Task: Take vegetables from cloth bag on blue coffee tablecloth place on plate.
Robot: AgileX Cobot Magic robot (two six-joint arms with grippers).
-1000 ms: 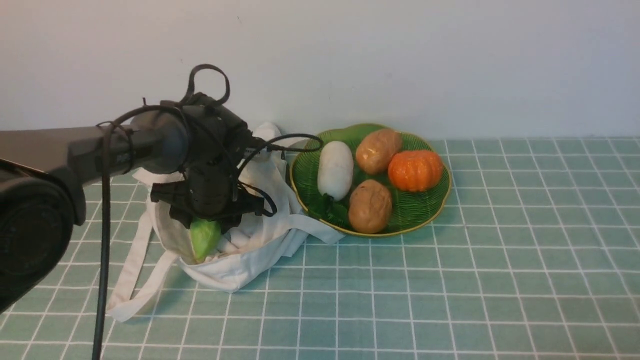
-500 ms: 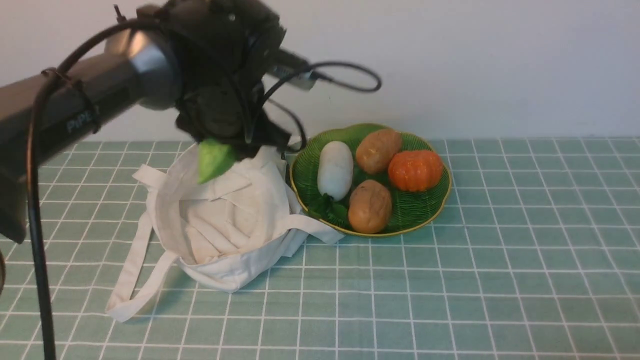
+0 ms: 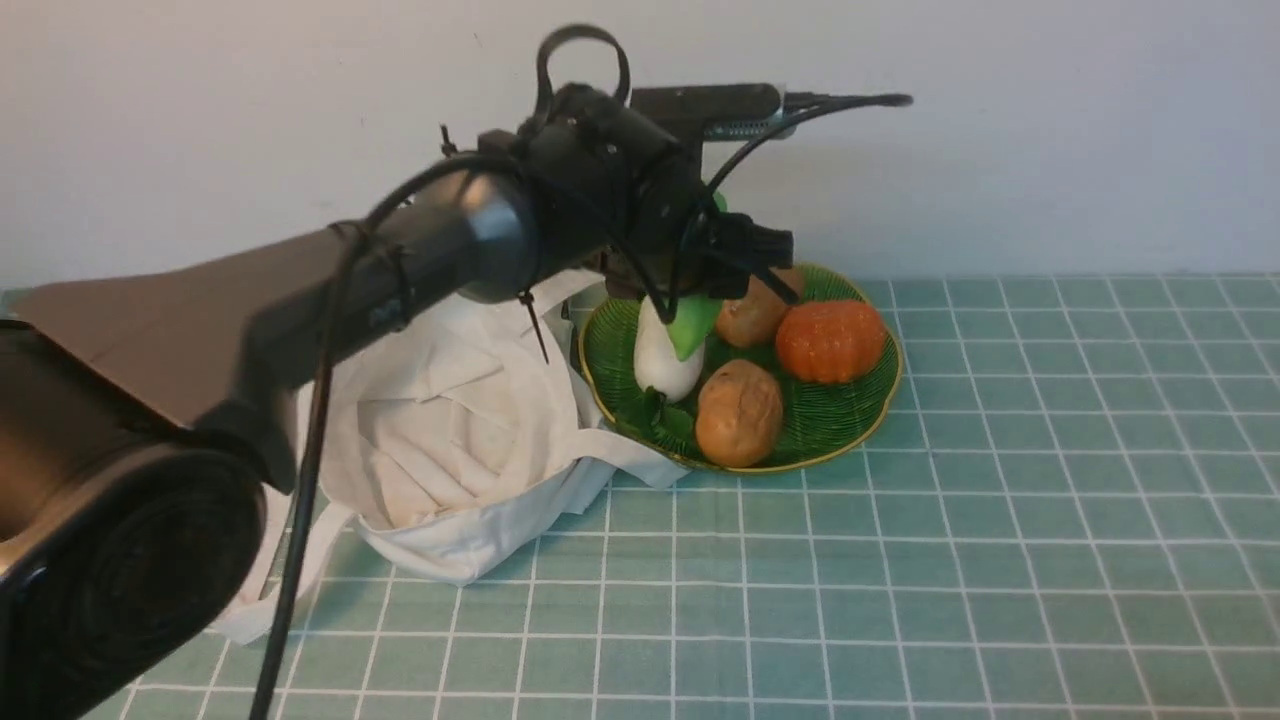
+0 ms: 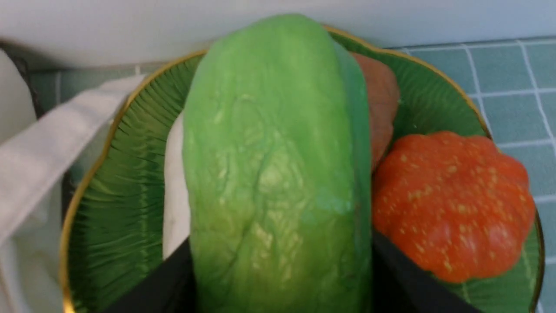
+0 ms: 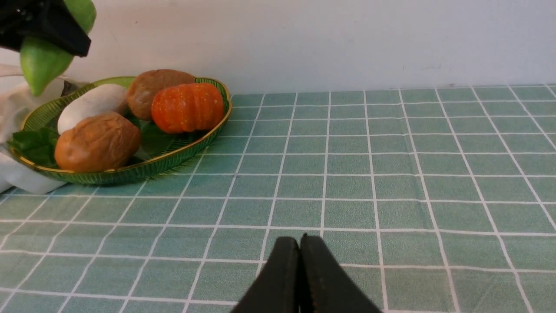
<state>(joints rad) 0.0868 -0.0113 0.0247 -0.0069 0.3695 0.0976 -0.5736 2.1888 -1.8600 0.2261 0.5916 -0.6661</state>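
My left gripper (image 3: 690, 290) is shut on the light green gourd (image 3: 692, 322) and holds it above the left part of the dark green plate (image 3: 850, 425), over the white radish (image 3: 662, 365). In the left wrist view the gourd (image 4: 273, 174) fills the middle, with black fingers (image 4: 404, 278) on both sides and the plate (image 4: 117, 208) below. The gourd (image 5: 41, 61) also shows in the right wrist view, above the plate (image 5: 130, 174). The white cloth bag (image 3: 450, 440) lies slumped left of the plate on the teal checked tablecloth (image 3: 900, 580). My right gripper (image 5: 299, 243) is shut and empty, low over the cloth.
The plate also holds two brown potatoes (image 3: 738, 412) (image 3: 752, 312) and an orange pumpkin (image 3: 830, 340). A bag strap (image 3: 620, 455) reaches the plate's front left rim. A white wall (image 3: 1000, 130) stands just behind the plate.
My left gripper lifted the gourd out of the bag and carried it right, from over the bag to over the plate's left part. The bag has kept its shape.
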